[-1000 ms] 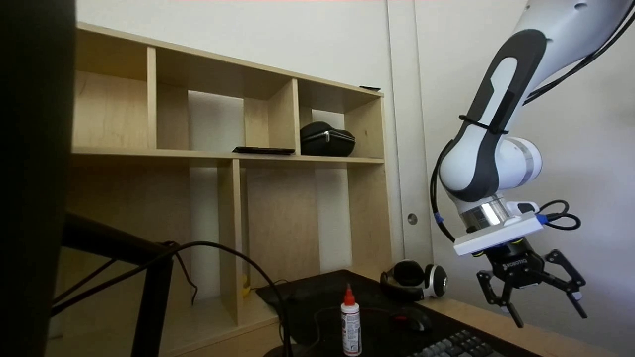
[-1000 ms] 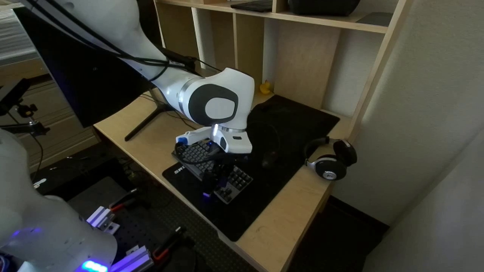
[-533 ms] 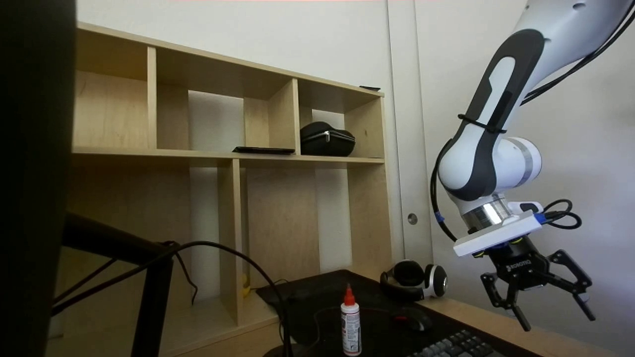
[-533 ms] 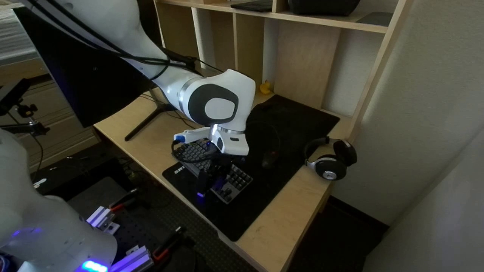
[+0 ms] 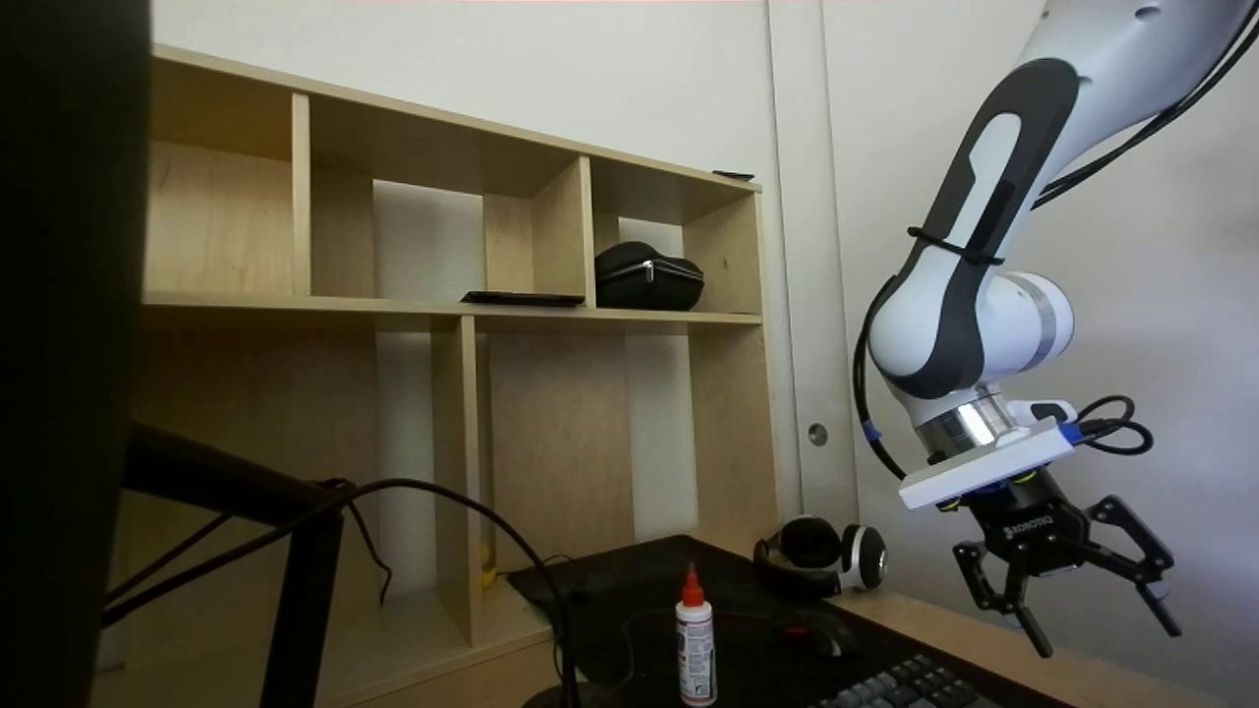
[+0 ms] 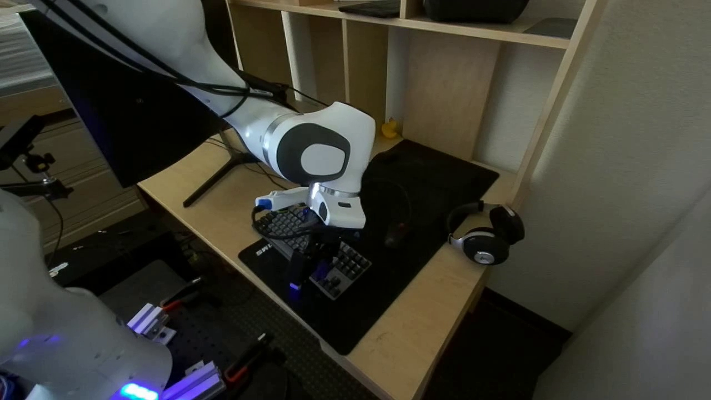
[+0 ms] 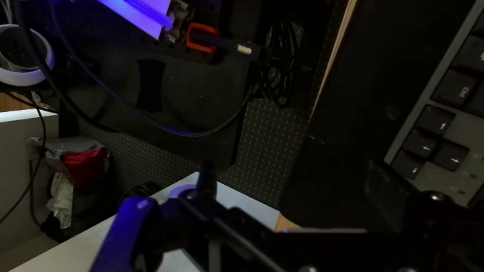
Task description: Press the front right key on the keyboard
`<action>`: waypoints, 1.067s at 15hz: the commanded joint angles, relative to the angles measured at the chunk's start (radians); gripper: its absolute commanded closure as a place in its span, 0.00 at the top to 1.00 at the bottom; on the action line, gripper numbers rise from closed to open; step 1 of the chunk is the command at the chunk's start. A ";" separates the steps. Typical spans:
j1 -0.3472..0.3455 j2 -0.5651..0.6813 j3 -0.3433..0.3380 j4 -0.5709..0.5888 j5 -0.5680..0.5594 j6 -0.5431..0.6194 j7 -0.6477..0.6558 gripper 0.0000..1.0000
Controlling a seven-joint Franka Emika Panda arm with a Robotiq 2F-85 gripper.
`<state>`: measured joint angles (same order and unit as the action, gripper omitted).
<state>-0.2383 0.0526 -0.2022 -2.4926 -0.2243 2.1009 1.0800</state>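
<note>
Nearest, across the bottom of the wrist view, is the gripper (image 7: 290, 172), its fingers spread wide with nothing between them. Just past it, cut off by the right edge of that view, lies the keyboard (image 7: 467, 128); in an exterior view the keyboard (image 6: 350, 264) sits near the middle of the frame, partly hidden behind the gripper. No contact between them shows. The outermost arrow key (image 7: 407, 164), at the corner end of the front row, is probably the one meant. It looks like light, hard plastic on a spring, so a short straight push should do, with no grasp. One fingertip on the middle of the cap seems best; off-centre, a tilted tip could skid or catch a neighbour. The case seems flat and rigid, and the black mat (image 6: 427, 189) under it should limit sliding. Farther off, right of centre in an exterior view, headphones (image 6: 487, 240) lie by the mat's edge.
</note>
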 commanded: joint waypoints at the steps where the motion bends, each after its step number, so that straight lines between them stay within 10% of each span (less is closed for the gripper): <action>1: 0.013 0.001 -0.012 0.002 0.001 -0.002 -0.001 1.00; 8: -0.001 0.169 -0.074 -0.109 0.004 0.442 0.172 1.00; 16: 0.033 0.076 -0.088 -0.118 -0.012 0.360 0.114 1.00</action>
<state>-0.2213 0.1802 -0.2715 -2.5799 -0.2420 2.4751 1.2339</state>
